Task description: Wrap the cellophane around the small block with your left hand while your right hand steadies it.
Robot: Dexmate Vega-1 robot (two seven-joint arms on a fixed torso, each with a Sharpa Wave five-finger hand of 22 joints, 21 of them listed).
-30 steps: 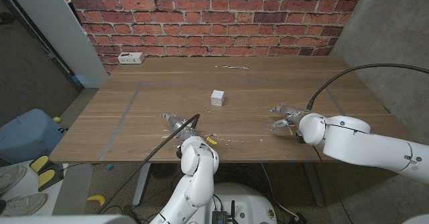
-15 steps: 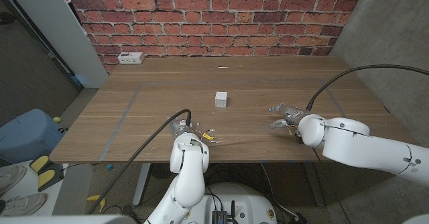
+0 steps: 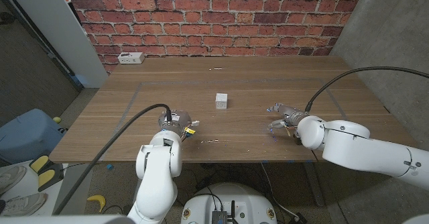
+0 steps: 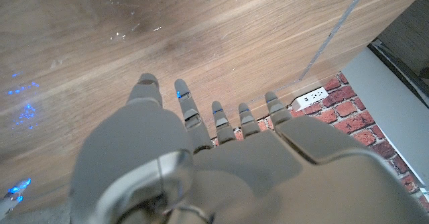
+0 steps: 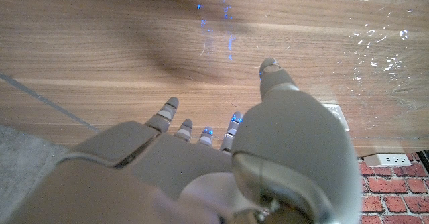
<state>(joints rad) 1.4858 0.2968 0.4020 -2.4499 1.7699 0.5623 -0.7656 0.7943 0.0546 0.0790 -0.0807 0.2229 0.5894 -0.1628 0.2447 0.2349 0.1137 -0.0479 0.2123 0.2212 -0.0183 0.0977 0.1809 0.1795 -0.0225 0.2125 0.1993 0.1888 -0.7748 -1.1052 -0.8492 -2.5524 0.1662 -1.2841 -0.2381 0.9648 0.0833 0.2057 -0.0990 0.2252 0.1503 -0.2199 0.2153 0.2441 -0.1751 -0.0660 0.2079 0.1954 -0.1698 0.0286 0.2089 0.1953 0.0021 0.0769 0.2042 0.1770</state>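
block (image 3: 220, 101): small white cube, mid table (image 3: 134, 123), well apart from both robot hands
cellophane (image 5: 375, 43): clear film flat on table, faint glints only; edges hard to see
left robot hand (image 3: 175, 124): near front edge, fingers apart, holds nothing
right robot hand (image 3: 281, 117): fingers spread, holds nothing
handling: block prob. light, stiff, slides easily; film thin, limp, clingy, slippery
grip: pinch film at a free edge; steady block from top

A lab or workshop test space: a bare wooden table (image 3: 268, 83) stands against a red brick wall (image 3: 214, 16), a white power strip (image 3: 130, 58) sits at its far corner, concrete floor around.
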